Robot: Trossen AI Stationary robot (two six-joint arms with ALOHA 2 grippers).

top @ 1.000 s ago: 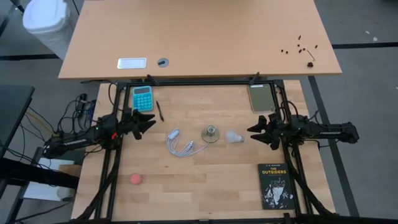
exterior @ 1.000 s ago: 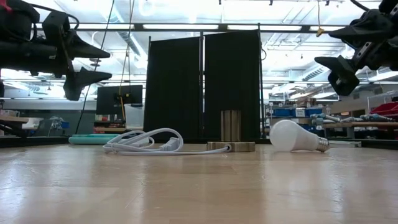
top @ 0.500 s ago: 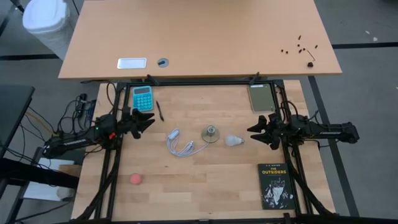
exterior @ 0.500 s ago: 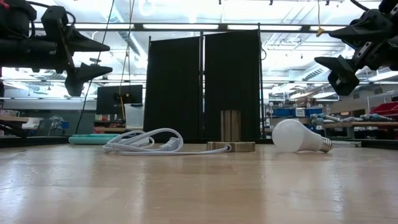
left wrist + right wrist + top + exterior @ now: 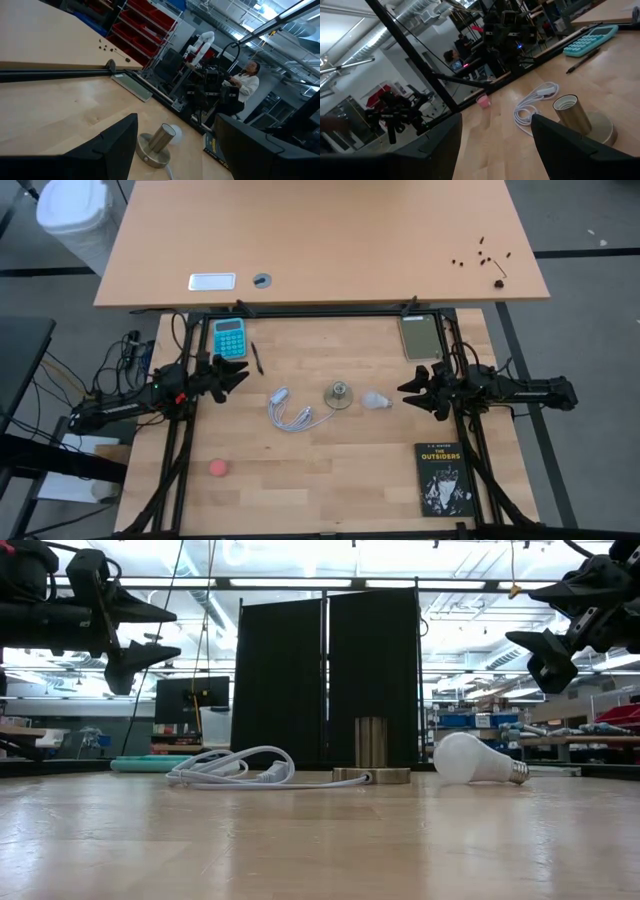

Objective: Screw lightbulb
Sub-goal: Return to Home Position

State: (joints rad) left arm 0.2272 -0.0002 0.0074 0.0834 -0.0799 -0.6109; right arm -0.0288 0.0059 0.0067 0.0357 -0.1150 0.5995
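Two arms parked, nothing screwed in

Dark right gripper (image 5: 412, 394) and left gripper (image 5: 240, 377) hover partly open and empty, seemingly at home. The small white frosted lightbulb (image 5: 374, 400) lies just ahead of the right gripper, the round metallic socket disc (image 5: 340, 394) beyond it. Next: regrasp the bulb.

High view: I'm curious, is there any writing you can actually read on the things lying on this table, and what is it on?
"THE OUTSIDERS": on the cover of the black book.
Small line above that title: too small to read.
Teal calculator: its keys are too small to read.
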